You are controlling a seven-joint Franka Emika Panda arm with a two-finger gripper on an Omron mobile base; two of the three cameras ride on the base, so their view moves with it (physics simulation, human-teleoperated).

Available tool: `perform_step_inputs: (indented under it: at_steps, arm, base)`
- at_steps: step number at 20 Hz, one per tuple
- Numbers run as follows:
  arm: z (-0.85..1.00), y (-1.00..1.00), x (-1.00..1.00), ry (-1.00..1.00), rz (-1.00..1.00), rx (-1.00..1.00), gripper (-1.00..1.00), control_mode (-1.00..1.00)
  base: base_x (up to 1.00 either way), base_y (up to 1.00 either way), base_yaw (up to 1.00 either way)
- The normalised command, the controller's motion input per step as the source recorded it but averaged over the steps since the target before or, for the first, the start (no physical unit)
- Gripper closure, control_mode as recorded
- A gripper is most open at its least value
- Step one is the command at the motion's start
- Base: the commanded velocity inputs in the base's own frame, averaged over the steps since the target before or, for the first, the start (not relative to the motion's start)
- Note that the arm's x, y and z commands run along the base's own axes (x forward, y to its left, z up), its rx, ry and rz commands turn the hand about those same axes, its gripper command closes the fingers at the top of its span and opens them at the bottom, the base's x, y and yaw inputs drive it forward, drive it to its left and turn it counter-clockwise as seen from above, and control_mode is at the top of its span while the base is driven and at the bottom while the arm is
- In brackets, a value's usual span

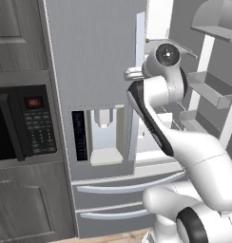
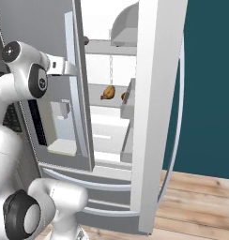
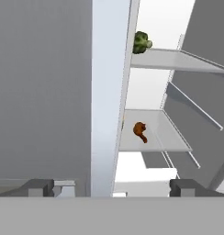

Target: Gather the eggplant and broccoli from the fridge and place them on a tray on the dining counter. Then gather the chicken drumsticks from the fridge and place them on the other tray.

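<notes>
In the hand view, the broccoli (image 3: 141, 42) sits at the back left of an upper fridge shelf (image 3: 178, 62). A brown chicken drumstick (image 3: 140, 131) lies on the shelf below it. My gripper (image 3: 113, 188) is open and empty, facing the edge of the shut left fridge door (image 3: 109, 92), well short of both shelves. From the right base view the drumstick (image 2: 108, 92) shows on a middle shelf, with a second brown piece (image 2: 124, 96) half hidden behind the open right door (image 2: 158, 117). The eggplant and the trays are out of view.
The shut left door carries a water dispenser (image 1: 104, 135). A microwave (image 1: 27, 123) is built in to the left of the fridge. The open right door's bins (image 1: 210, 88) jut out at the right. Freezer drawers (image 1: 122, 187) lie below; wooden floor (image 2: 196, 201) stretches right.
</notes>
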Motion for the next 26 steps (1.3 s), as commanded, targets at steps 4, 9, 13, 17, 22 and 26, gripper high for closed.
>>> perform_step_inputs:
  at_steps: [4,9,13,17,22,26]
  arm:
    - [0.14,0.0,0.26,0.0,0.0,0.01,-1.0,-1.0]
    - [0.0,0.0,0.32,0.0,0.0,0.01,-1.0,-1.0]
    - [0.0,0.0,0.29,0.0,0.0,0.02,-1.0,-1.0]
    - [0.0,0.0,0.42,0.0,0.0,0.03,-1.0,-1.0]
    - [0.0,0.0,0.42,0.0,0.0,0.03,-1.0,-1.0]
    - [0.0,0.0,0.41,0.0,0.0,0.01,-1.0,-1.0]
  base:
    - [0.0,0.0,0.0]
    - [0.0,0.0,0.0]
    - [0.0,0.0,0.0]
    - [0.0,0.0,0.0]
    - [0.0,0.0,0.0]
    - [0.0,0.0,0.0]
